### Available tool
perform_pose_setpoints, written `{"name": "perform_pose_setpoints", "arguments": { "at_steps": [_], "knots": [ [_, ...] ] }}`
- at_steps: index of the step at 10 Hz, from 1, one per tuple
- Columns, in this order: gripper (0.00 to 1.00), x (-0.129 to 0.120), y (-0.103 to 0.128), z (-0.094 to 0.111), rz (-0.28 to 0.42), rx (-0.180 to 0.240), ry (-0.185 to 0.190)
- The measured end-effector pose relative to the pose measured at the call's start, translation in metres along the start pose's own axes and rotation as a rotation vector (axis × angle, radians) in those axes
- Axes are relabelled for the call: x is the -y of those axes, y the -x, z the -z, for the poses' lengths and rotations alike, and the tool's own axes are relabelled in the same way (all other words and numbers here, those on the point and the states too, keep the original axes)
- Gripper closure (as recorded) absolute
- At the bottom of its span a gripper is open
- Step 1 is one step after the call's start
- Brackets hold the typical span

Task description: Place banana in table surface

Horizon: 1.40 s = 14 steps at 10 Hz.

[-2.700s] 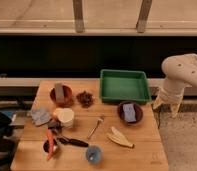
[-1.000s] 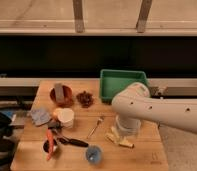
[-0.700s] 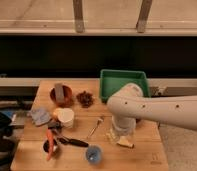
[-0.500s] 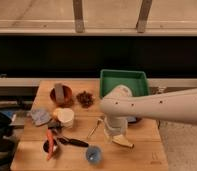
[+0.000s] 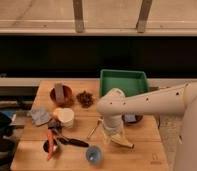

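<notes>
Banana beneath our gripper, low over the table surface.
The gripper points down onto it; whether it grips, we cannot tell.

White gripper over pale-yellow banana; green tray; lt-brown table.

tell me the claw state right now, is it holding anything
Claw: down at the banana on the table surface; open, closed or gripping cannot be told.
</notes>
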Motion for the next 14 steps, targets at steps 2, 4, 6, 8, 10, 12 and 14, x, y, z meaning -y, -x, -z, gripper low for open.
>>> {"name": "perform_pose_setpoints", "arguments": {
  "at_steps": [2, 4, 6, 8, 10, 12, 14],
  "knots": [
    [0.38, 0.009, 0.003, -0.011, -0.007, -0.009, 0.003],
    [0.38, 0.023, 0.007, -0.024, -0.027, -0.02, 0.013],
    [0.43, 0.035, 0.008, -0.027, -0.05, -0.021, 0.005],
    [0.64, 0.038, 0.009, -0.02, -0.066, 0.005, -0.018],
    [0.83, 0.04, 0.008, -0.019, -0.075, 0.019, -0.021],
    [0.98, 0.041, 0.006, -0.02, -0.081, 0.029, -0.011],
    [1.0, 0.039, 0.003, -0.017, -0.083, 0.044, -0.005]
  ]
}}
